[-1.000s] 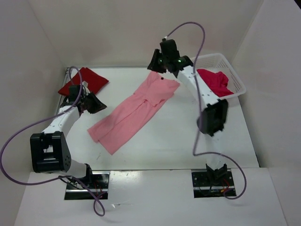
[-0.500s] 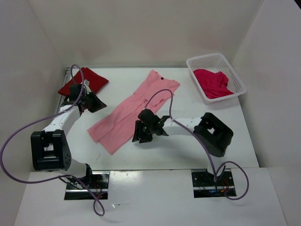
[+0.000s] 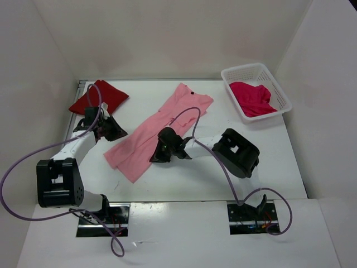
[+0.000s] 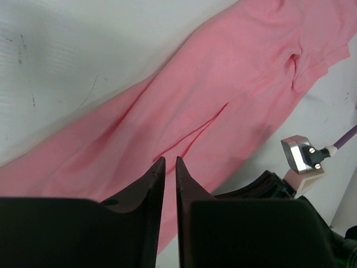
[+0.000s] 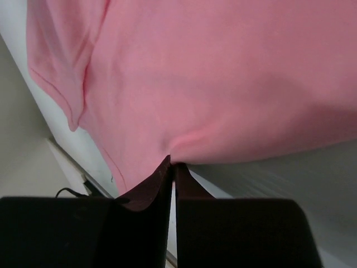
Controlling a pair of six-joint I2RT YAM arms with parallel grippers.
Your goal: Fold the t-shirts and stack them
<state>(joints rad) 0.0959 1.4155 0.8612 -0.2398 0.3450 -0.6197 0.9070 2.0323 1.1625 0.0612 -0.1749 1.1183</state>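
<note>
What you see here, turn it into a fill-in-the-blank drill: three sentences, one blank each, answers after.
1. The white basket holds exactly ____ t-shirt, the magenta t-shirt.
2. The right gripper is ____ on the light pink t-shirt's edge.
3. The folded dark red t-shirt lies at the table's far ____ corner.
Missing words: one; shut; left.

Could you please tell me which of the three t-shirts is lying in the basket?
The magenta-crimson t-shirt, crumpled in the white basket; the light pink t-shirt and the dark red t-shirt both lie on the table.
</note>
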